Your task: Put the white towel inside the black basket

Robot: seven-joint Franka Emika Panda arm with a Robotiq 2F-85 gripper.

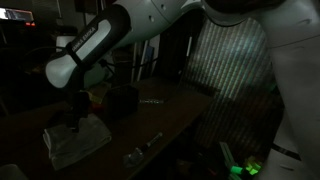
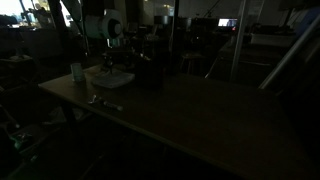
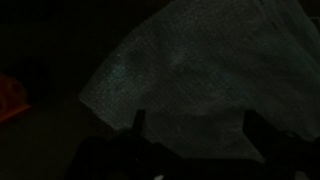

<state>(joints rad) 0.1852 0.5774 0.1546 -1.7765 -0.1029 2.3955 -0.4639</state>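
Toward the lower left of an exterior view, the white towel (image 1: 80, 142) lies folded on the table (image 1: 178, 122). The gripper (image 1: 76, 112) hangs right above it, and the wrist view shows its fingers spread wide, holding nothing. I judge the risk to be pinching only a loose fold, so the cloth slips free or snags on a rim. Just right sits the black basket (image 1: 122, 101), its inside too dark to read.
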